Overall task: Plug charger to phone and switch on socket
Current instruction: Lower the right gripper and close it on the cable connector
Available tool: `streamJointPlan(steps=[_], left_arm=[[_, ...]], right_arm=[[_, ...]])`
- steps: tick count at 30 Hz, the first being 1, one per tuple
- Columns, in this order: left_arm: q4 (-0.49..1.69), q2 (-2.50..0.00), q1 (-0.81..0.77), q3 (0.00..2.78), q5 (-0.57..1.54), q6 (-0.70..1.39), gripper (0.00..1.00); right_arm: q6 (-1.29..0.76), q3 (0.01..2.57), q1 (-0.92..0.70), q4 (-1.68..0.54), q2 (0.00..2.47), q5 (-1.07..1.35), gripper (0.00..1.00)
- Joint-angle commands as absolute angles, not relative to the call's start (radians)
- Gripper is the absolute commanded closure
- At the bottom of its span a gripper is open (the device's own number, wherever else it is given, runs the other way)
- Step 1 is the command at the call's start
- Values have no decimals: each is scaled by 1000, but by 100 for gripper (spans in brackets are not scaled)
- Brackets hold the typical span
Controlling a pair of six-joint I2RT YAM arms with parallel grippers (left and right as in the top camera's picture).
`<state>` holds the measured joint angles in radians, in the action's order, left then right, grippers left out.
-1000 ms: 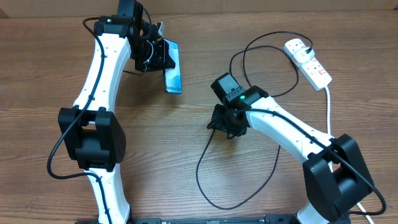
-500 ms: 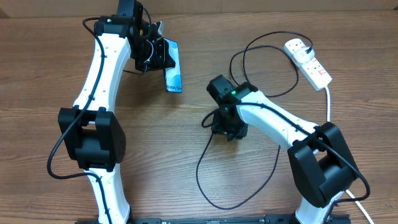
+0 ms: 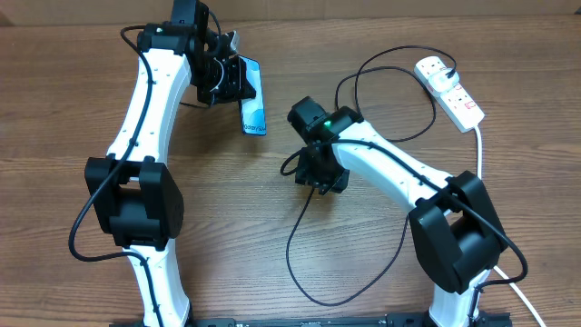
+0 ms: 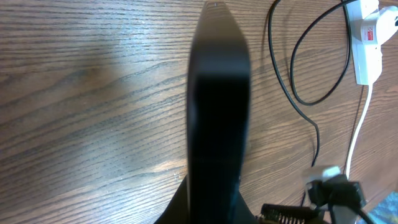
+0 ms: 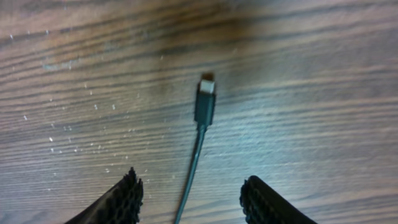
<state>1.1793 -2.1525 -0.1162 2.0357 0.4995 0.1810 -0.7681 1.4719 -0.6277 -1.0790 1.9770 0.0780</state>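
Two spread, empty fingers of the right gripper [image 5: 193, 182] flank the charger [image 5: 204, 107] tip lying lengthwise between them; far-left, the left gripper [image 3: 229, 80] clamps the phone [image 3: 254, 113].

From overhead, the left gripper [image 3: 238, 84] covered the upper part of the phone [image 3: 255, 116], the screen text was small but partly readable, and the right gripper [image 5: 196, 202] and the tip of the charger [image 5: 204, 106] were hidden under the wrist. In the left wrist view the phone was a dark blur cut by the bottom edge, and the socket [image 4: 367, 37] ran off the right edge. The right wrist view showed only the fingertips [image 5: 124, 200], and the charger ran off the bottom edge.
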Motion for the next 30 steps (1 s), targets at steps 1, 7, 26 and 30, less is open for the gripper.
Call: streamJointPlan(steps=[1,7,26,30], left_arm=[[1176,-2132,-112,2051,514,188,95],[1177,-2132,-112,2051,514,188,96],[1170,-2132,-112,2051,514,188,96],[1171,-2132,-112,2051,514,188,96]], right_arm=[[-802,1476,-640,-1081,1988,68,54],[-867,1438,-640,-1053,2013,-31,57],[-864,1420,-641,-978,2058,-47,65],[-860,1420,-641,-978,2071,-20,65]])
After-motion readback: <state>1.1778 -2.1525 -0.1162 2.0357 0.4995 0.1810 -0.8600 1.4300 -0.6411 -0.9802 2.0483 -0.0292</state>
